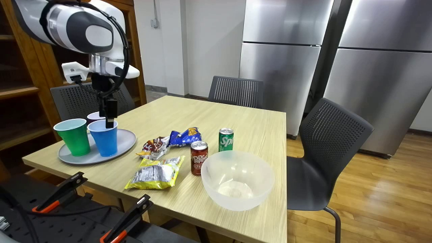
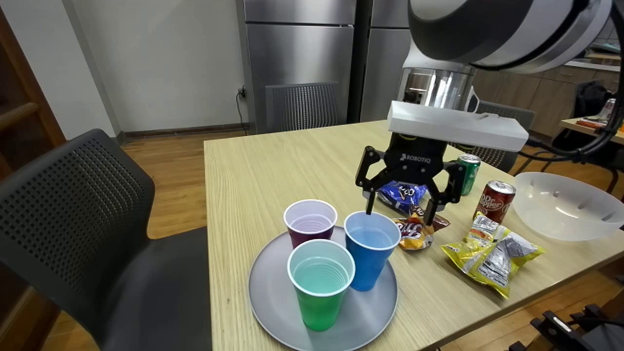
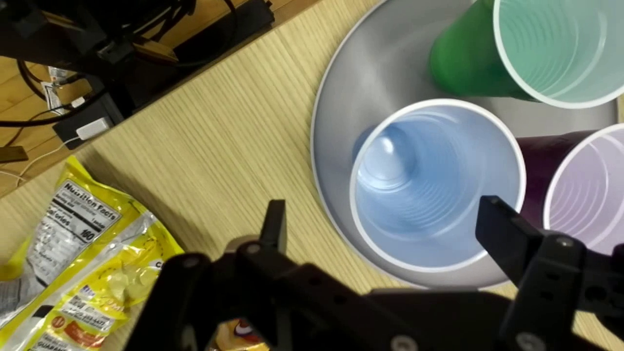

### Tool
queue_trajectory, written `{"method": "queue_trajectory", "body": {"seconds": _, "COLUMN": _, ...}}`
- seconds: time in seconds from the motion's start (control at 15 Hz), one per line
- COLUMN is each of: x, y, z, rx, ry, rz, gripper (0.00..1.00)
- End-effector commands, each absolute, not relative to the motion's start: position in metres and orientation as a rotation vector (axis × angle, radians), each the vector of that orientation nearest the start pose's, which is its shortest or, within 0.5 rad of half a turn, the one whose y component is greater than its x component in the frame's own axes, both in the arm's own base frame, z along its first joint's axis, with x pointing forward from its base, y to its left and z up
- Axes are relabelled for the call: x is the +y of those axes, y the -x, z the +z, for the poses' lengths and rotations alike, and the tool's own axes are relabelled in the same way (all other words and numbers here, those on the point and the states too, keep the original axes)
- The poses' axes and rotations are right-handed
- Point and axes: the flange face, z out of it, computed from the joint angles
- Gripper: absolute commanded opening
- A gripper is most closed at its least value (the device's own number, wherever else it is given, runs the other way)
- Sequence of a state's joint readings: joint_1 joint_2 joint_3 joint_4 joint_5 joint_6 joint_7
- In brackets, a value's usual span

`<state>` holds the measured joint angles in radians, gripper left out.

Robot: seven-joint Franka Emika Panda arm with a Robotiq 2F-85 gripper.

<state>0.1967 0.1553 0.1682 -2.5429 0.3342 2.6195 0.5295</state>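
Wrist view: fingers (image 3: 507,239) are spread pretty wide, right by the blue cup (image 3: 436,187) on that gray plate (image 3: 385,63).

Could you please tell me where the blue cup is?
The blue cup stands on the plate, right of the green cup, at left in an exterior view.

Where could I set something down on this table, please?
The far stretch of table, bordered by the plate, blue bag and green can, is bare. A smaller bare patch separates plate and yellow bag. Crowded: on the plate, where three cups stand near the open gripper, and around red can and bowl.
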Motion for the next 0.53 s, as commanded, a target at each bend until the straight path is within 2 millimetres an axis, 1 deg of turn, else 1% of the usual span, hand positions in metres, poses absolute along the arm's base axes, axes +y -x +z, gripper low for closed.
{"method": "queue_trajectory", "body": {"seconds": 0.0, "x": 0.135, "y": -0.409, "z": 0.234, "rx": 0.671, "ry": 2.920, "rz": 0.214, "gripper": 1.00}}
{"method": "queue_trajectory", "body": {"seconds": 0.2, "x": 0.121, "y": -0.410, "z": 0.244, "rx": 0.666, "ry": 2.930, "rz": 0.205, "gripper": 1.00}}
{"method": "queue_trajectory", "body": {"seconds": 0.47, "x": 0.100, "y": -0.420, "z": 0.253, "rx": 0.652, "ry": 2.960, "rz": 0.195, "gripper": 1.00}}
